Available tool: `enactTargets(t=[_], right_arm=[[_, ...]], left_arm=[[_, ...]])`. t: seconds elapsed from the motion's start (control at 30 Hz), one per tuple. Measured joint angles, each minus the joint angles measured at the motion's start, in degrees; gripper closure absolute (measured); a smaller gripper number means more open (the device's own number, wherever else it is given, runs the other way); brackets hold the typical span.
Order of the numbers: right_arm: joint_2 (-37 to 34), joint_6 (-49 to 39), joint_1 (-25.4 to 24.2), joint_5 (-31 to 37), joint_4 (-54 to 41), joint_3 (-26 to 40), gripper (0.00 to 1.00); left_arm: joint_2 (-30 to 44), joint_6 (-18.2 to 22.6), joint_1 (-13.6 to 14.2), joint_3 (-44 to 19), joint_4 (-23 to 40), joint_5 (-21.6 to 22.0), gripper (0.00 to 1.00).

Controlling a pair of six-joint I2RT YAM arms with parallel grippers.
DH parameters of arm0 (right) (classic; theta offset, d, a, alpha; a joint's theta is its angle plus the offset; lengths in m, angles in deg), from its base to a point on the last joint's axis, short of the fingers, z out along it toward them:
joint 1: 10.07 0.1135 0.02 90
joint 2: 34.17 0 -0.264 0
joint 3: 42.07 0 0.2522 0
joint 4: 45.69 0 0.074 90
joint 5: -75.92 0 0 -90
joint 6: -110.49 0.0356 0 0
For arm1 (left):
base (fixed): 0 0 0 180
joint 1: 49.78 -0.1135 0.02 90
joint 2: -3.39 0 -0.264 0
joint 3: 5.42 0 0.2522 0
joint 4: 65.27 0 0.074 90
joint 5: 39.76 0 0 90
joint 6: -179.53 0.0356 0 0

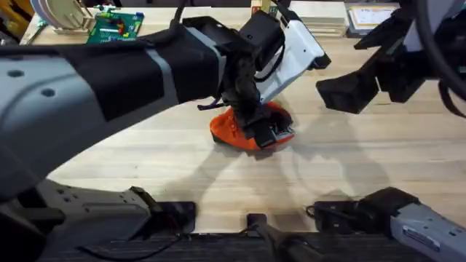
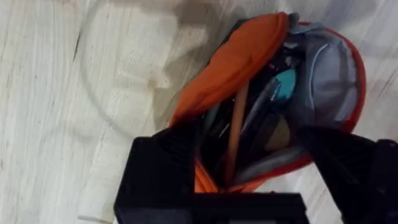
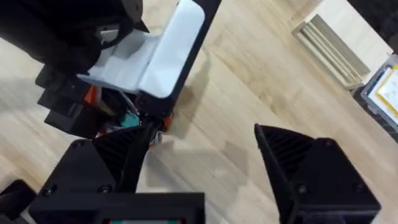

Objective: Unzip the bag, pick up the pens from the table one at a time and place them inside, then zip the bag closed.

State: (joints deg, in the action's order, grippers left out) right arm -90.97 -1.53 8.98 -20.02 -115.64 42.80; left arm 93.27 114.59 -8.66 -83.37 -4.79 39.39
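Left arm [image 1: 109, 80] fills the upper left of the overhead frame, big and dark, reaching across to mid-frame and covering much of the table [image 1: 145, 175]. Left gripper [image 1: 262, 131] is down at the bag [image 1: 237, 131], centre of the frame, hiding most of it; just the orange lower-left side and a bit of the right rim show. In the left wrist view the black fingers [image 2: 161, 180] sit spread wide, one either side of the bag's near end, nothing pinched that I can see. Bag [image 2: 249, 56] is unzipped and gaping, orange flap folded to one side, grey lining on the other. Inside: one orange pen [image 2: 236, 130] standing lengthwise, plus several dark and grey sticks and a teal bit [image 2: 286, 84]; count of pens cannot be told, too jumbled.

Right gripper [image 1: 357, 84] hovers upper right of the overhead frame, apart from the bag, over bare table. Right wrist view shows its two fingers [image 3: 298, 162] wide apart, holding nothing, with the left arm's white wrist housing [image 3: 168, 50] beyond.

Clutter along the top edge: green circuit board [image 1: 116, 25] upper left, papers [image 1: 368, 18] upper right.
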Motion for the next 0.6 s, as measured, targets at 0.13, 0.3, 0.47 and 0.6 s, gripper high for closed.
enactTargets(t=[0.13,0.3,0.47,0.6], right_arm=[[0.00,0.00,0.00,-0.01,0.01,0.00,0.003],[0.00,0.00,0.00,0.00,0.00,0.00,0.003],[0.00,0.00,0.00,0.00,0.00,0.00,0.003],[0.00,-0.07,0.00,0.00,0.02,0.00,0.003]], left_arm=[[0.00,0.00,0.00,0.00,0.00,0.00,0.006],[-1.36,-0.21,-0.02,0.02,0.17,0.35,0.007],[-8.19,-0.42,-1.51,0.04,0.61,0.54,0.008],[-12.98,-0.42,-4.98,0.04,2.05,0.06,0.008]])
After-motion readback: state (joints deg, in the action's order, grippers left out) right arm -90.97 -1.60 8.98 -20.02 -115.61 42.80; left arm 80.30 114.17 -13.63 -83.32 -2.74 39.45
